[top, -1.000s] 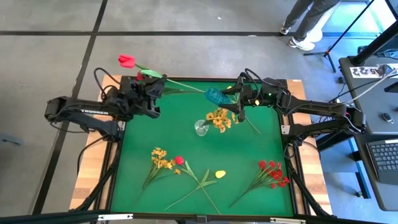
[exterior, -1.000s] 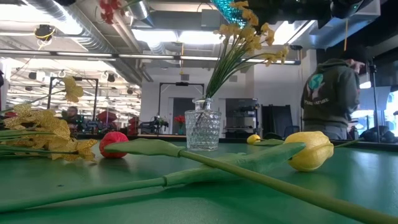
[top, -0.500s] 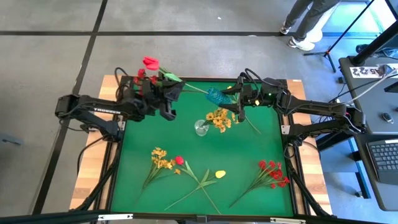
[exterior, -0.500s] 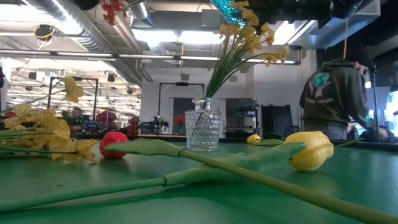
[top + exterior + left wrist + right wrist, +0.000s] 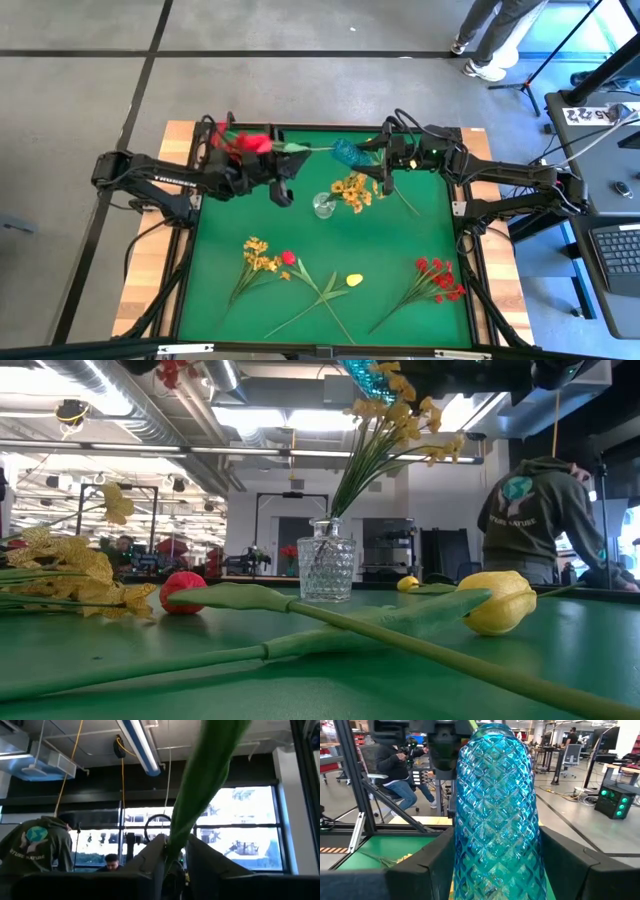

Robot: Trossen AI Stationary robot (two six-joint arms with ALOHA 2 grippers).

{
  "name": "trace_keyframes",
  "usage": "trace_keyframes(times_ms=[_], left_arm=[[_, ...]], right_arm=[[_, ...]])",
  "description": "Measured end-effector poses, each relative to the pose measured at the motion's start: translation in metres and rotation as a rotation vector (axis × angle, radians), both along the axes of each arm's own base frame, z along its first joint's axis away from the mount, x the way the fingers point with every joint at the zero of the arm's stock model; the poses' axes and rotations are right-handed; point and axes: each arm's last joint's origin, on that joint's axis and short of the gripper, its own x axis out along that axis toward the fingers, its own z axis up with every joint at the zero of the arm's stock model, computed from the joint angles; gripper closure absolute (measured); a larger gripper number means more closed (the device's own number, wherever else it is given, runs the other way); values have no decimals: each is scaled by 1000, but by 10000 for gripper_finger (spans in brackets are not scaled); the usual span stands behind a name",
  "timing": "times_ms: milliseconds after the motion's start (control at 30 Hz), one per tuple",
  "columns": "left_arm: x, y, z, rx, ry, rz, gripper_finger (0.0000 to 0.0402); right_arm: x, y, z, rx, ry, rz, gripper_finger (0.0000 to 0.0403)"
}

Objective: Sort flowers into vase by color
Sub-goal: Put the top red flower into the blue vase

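Seen from above, our left gripper [image 5: 283, 178] hangs over the far-left part of the green table [image 5: 400, 250], its fingers [image 5: 150, 862] closed narrowly on the green stem [image 5: 200, 795] of a red flower [image 5: 248, 143]. The arm bears white lettering too small to read with certainty. Our right gripper [image 5: 362, 157] holds a blue vase [image 5: 495, 810] clasped between widely spread fingers. A clear vase [image 5: 326, 568] already contains yellow sprigs [image 5: 400, 420]. Loose flowers [image 5: 440, 278] lie on the near half. A person [image 5: 530, 520] wears a hoodie with illegible print.
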Motion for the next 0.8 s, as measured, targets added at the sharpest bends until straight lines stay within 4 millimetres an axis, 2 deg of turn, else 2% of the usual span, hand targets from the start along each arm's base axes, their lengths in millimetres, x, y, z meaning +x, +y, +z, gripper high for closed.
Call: trace_keyframes(times_ms=[267,467,800], left_arm=[[-5,-3,2,-31,74,66,252],[-20,-7,12,-66,102,113,205],[-39,-24,19,-95,192,174,193]], right_arm=[[0,0,0,15,0,0,162],[0,0,0,15,0,0,162],[0,0,0,15,-1,0,162]])
